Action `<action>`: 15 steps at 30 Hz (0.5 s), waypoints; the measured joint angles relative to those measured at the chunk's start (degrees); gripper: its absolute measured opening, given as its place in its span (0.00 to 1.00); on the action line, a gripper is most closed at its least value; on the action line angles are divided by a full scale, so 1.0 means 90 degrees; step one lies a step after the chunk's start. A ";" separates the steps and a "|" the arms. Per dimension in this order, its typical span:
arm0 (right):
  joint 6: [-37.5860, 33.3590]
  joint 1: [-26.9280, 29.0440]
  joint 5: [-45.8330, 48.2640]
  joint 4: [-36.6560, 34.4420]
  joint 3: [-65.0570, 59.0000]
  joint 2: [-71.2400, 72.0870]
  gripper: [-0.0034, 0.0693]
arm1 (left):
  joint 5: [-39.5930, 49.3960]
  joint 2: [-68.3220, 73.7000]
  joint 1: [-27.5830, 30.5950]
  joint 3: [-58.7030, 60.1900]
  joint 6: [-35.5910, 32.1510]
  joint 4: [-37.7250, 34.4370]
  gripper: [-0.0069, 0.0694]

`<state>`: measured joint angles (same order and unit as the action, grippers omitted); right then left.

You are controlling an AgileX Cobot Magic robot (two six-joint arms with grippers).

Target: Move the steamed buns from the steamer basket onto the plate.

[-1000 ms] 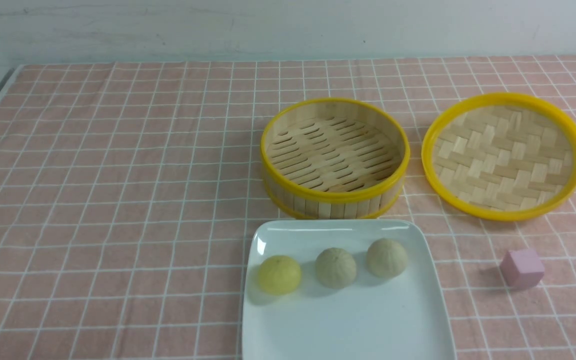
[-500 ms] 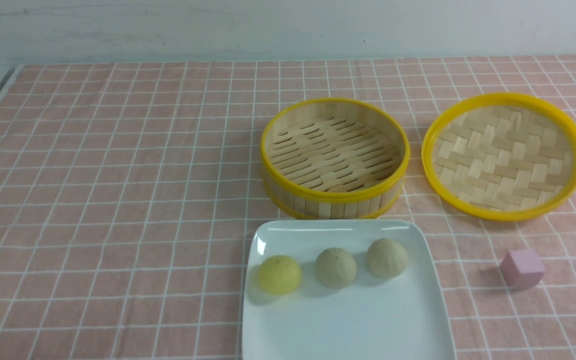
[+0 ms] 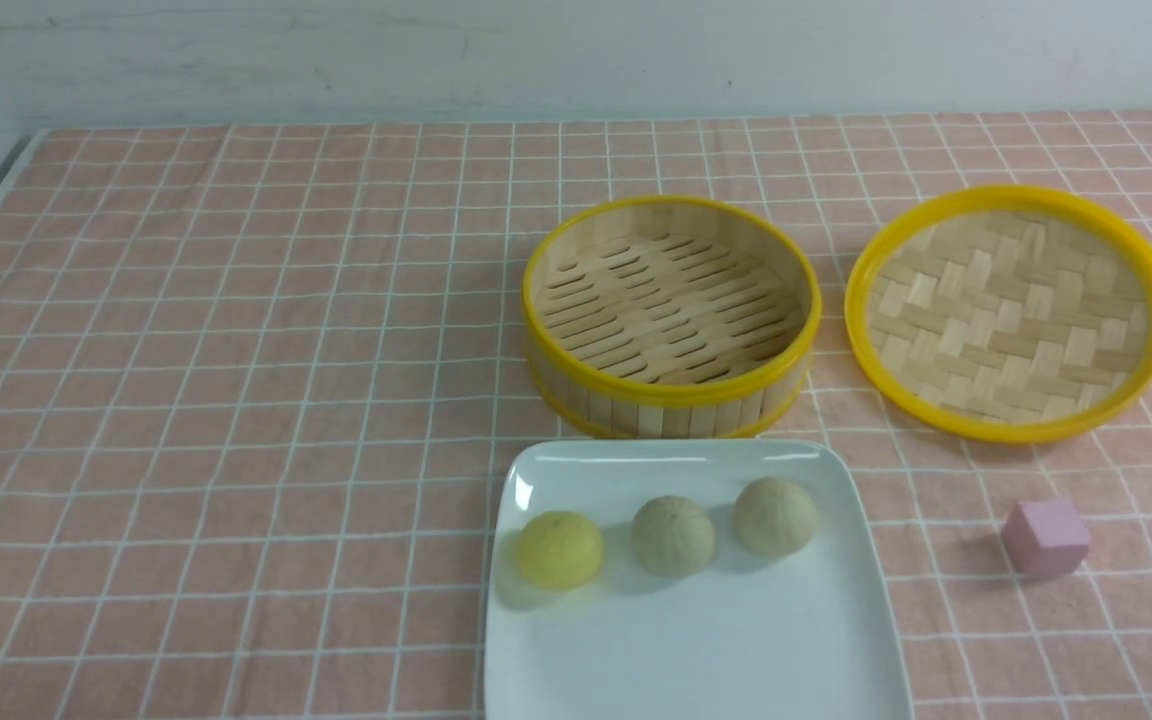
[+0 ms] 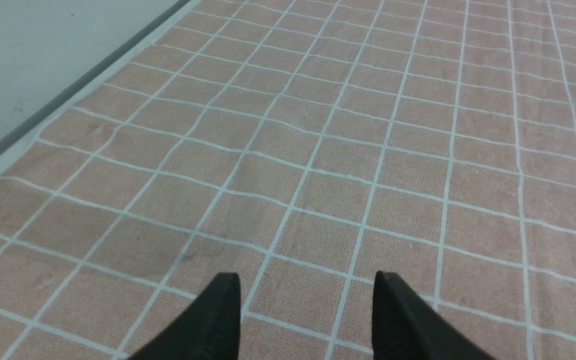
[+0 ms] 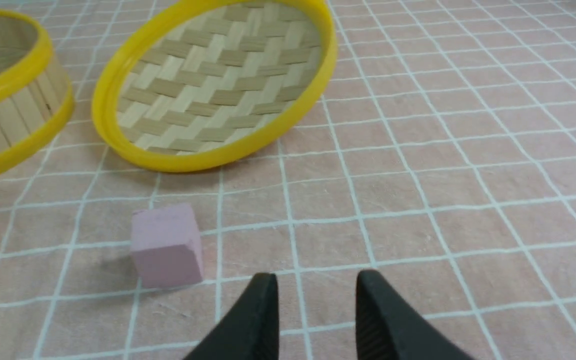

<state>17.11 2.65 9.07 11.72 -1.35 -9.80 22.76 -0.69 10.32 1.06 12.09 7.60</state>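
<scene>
Bamboo slats show bare across the floor of the steamer basket (image 3: 669,312); nothing lies inside it; all 3 steamed buns sit on the plate (image 3: 696,650), in a loose row near its far edge: the pale yellow bun (image 3: 559,549) toward the robot's left, a beige bun (image 3: 672,535) in the middle and a second beige bun (image 3: 775,515) toward the right, each apart from its neighbours and none touching the rim. Across the last second nothing on the bench (image 3: 216,400) has shifted; buns, basket, the woven lid (image 3: 1010,312) and the pink cube (image 3: 1044,538) lie exactly where they lay before, and neither arm enters the front view. The left gripper (image 4: 307,287) hangs over bare checked cloth well away from the plate, its jaws apart with nothing between them; the right gripper (image 5: 317,285) hangs just beside the pink cube, on the side away from the plate, its jaws parted more narrowly and likewise empty. That stillness, with the basket emptied and both arms drawn back, suggests the transfer is finished; by my reading no bun remains to be moved, and the only open risk is a round bun rolling on the glossy plate if the bench is jolted.
</scene>
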 joint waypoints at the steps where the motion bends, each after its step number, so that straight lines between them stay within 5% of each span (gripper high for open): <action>1: -0.0060 0.0000 0.0000 -0.0061 0.0001 0.0009 0.38 | 0.0000 0.0000 0.0000 0.0000 0.0000 0.0000 0.59; 8: -0.2544 0.0000 0.0422 -0.1839 0.0001 0.0141 0.38 | 0.0000 0.0000 0.0000 0.0000 0.0000 0.0000 0.59; 15: -0.2656 0.0000 0.1063 -0.1993 0.0001 0.0200 0.38 | 0.0000 0.0000 0.0000 0.0000 0.0000 0.0000 0.59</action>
<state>-6.79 2.65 18.64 -6.21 -1.35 -8.00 22.76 -0.69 10.32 1.06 12.09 7.60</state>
